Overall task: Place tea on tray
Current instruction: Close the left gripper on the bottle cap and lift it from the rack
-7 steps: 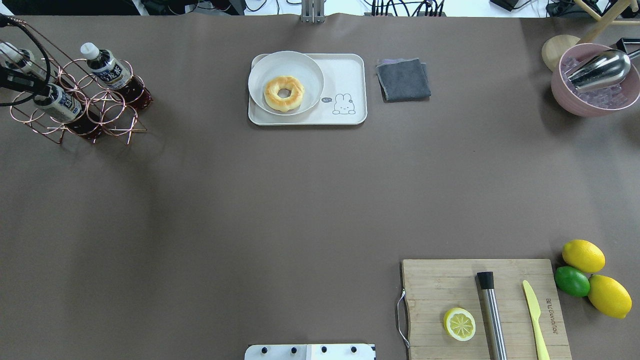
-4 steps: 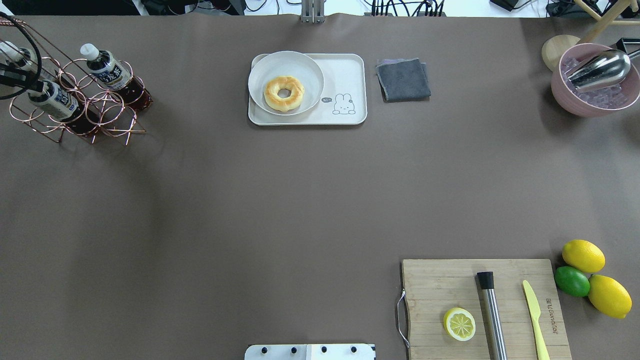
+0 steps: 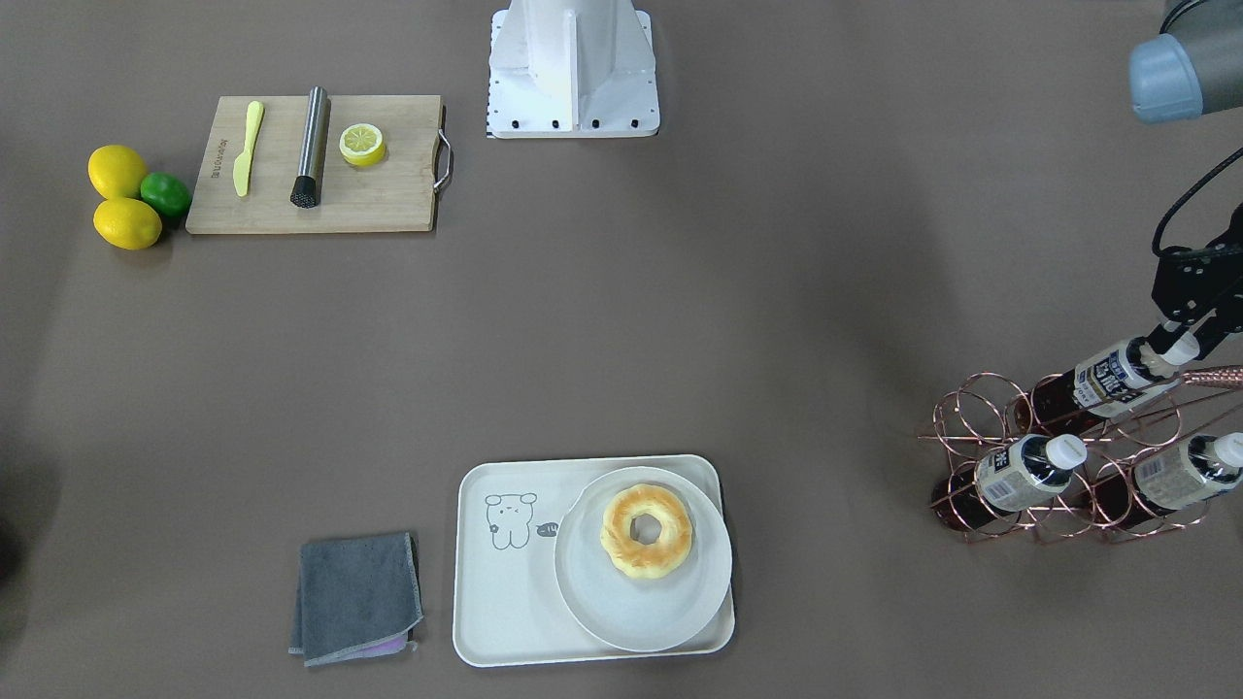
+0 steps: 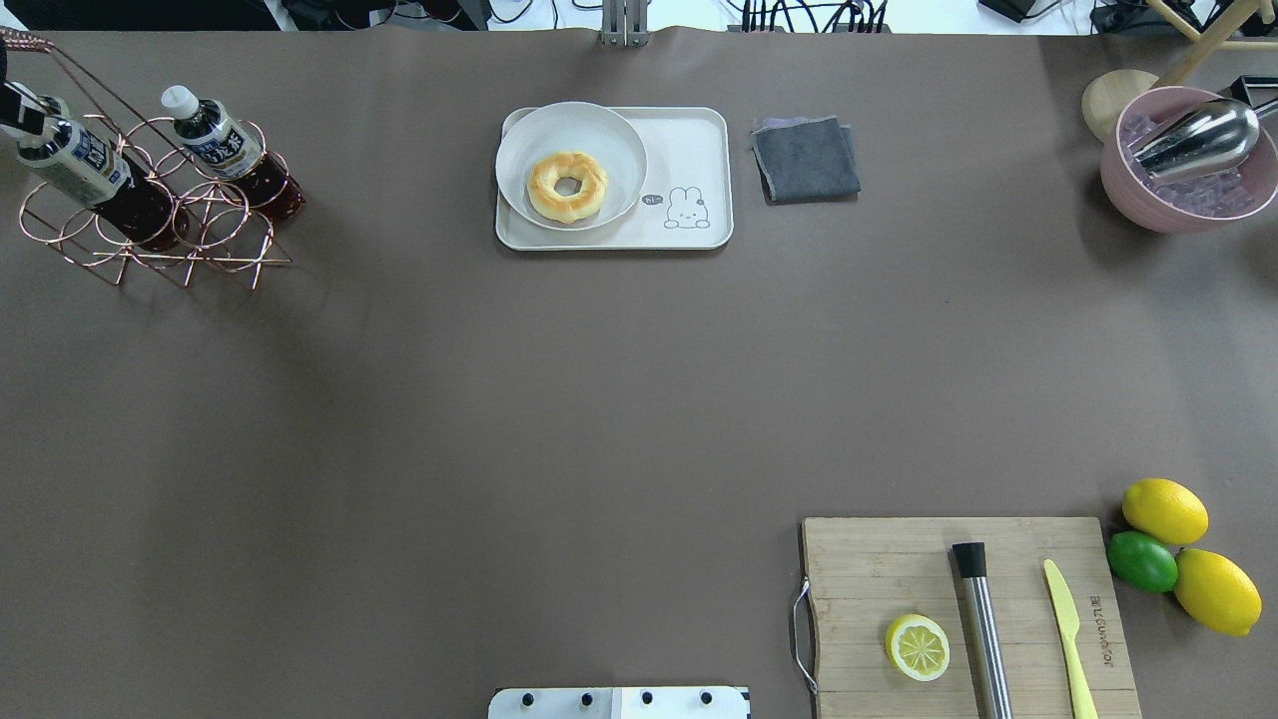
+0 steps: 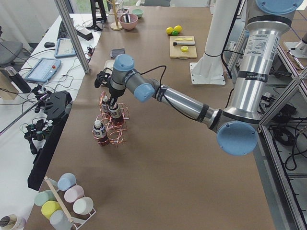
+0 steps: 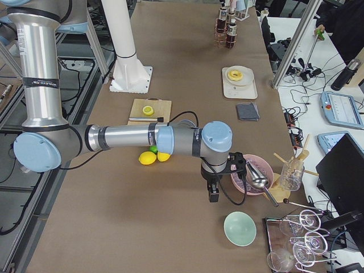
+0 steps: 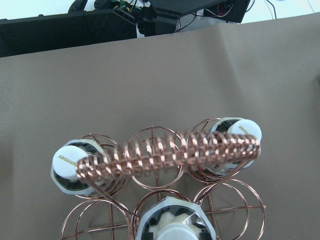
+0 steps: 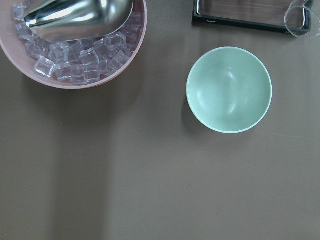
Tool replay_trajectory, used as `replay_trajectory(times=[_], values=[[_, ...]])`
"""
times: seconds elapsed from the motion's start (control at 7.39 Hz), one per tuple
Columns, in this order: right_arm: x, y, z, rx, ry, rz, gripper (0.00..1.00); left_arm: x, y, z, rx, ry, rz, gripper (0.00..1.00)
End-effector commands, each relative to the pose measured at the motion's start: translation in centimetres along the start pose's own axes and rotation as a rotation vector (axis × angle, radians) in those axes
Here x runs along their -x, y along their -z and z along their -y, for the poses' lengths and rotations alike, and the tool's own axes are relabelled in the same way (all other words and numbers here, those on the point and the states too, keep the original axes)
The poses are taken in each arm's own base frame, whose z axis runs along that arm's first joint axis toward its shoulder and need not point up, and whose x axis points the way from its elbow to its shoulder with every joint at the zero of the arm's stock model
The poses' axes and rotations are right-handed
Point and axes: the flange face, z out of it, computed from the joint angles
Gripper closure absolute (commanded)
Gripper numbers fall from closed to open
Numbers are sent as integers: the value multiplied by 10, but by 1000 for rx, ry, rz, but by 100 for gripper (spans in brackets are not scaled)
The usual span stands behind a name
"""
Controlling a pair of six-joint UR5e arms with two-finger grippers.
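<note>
At the table's far-left corner, the left gripper (image 3: 1179, 342) sits on the white cap of the tea (image 4: 85, 170), its fingers drawn in narrow on either side of it (looks like a firm hold, tho the contact is small in frame). The bottle is tilted, its base inside a ring of the copper wire rack (image 7: 165, 157), w/ a second bottle (image 4: 213, 135) just beside it.

My read: grasp done, extraction barely begun, carry and set-down both left. The tray (image 4: 689, 150) lies at the far edge, mid-table, well apart from the rack and to its right. A round plate (image 4: 619, 130) w/ a doughnut (image 4: 567, 186) fills its left half, so the right half by the cartoon is free, prob. the spot for the bottle.

Over at the right end, the right gripper (image 6: 214, 196) hangs beside the pink ice bowl (image 4: 1123, 192); can't tell how wide its fingers stand.
</note>
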Motion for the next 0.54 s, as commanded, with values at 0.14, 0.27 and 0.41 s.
replay_trajectory(times=[0.14, 0.27, 0.41], values=[[1, 1, 3, -1, 0, 0, 0, -5, 71, 26, -64, 5, 26, 100], [2, 2, 4, -3, 2, -1, 0, -3, 89, 28, -75, -9, 37, 100], [2, 2, 4, -3, 2, 1, 0, -18, 105, 29, -69, -4, 40, 100]])
